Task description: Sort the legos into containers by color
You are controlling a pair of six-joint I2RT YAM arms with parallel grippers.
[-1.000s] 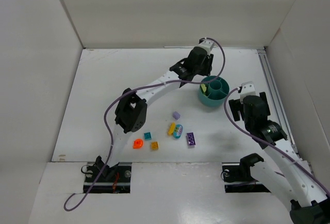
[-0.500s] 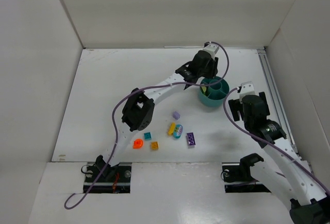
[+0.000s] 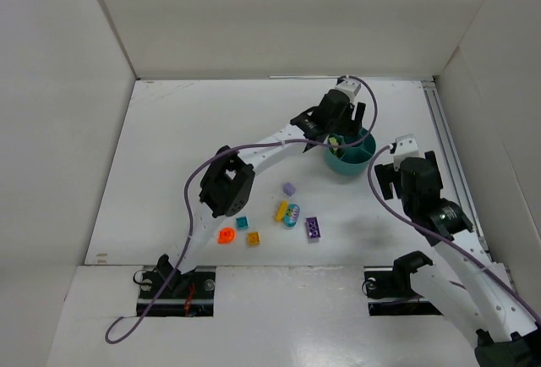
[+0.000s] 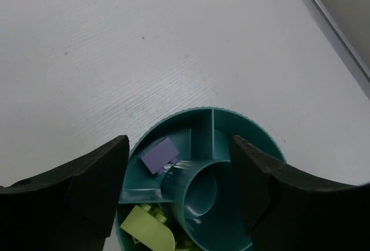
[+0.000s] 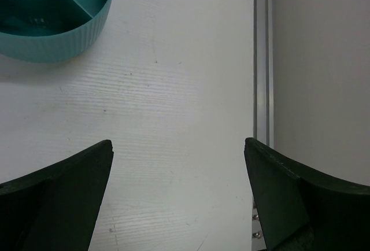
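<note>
White table (image 3: 169, 172), white walls on three sides, metal rail along the right edge.

Left arm stretched far across to the round teal ribbed plastic cup with inner dividers (image 3: 358, 161). Left gripper (image 4: 176, 147) hangs right over the cup (image 4: 254, 141), jaws apart, nothing between them.

Right arm is bent just right of the cup. Right gripper (image 5: 179, 152) spread wide and empty over bare table, with the cup wall (image 5: 58, 37) at the top left of the right wrist view.

Inside the cup:
- Flat purple brick (image 4: 160, 155) lies loose in one outer compartment. Its long axis is diagonal in the left wrist view, from lower left to upper right.
- Pale green bricks (image 4: 150, 228) sit in the next compartment, partly cut off.

Loose pieces on the table, well apart from the cup:
- Purple studded brick (image 3: 313, 228), long axis running near to far.
- Yellow brick (image 3: 281, 210), touching or just beside the oval blue piece (image 3: 292, 215); both are tilted toward the far right.
- Round orange piece (image 3: 226, 235).
- Small lilac brick (image 3: 289, 188).
- Small orange-yellow brick (image 3: 254, 238).
- Small teal brick (image 3: 242, 223).
</note>
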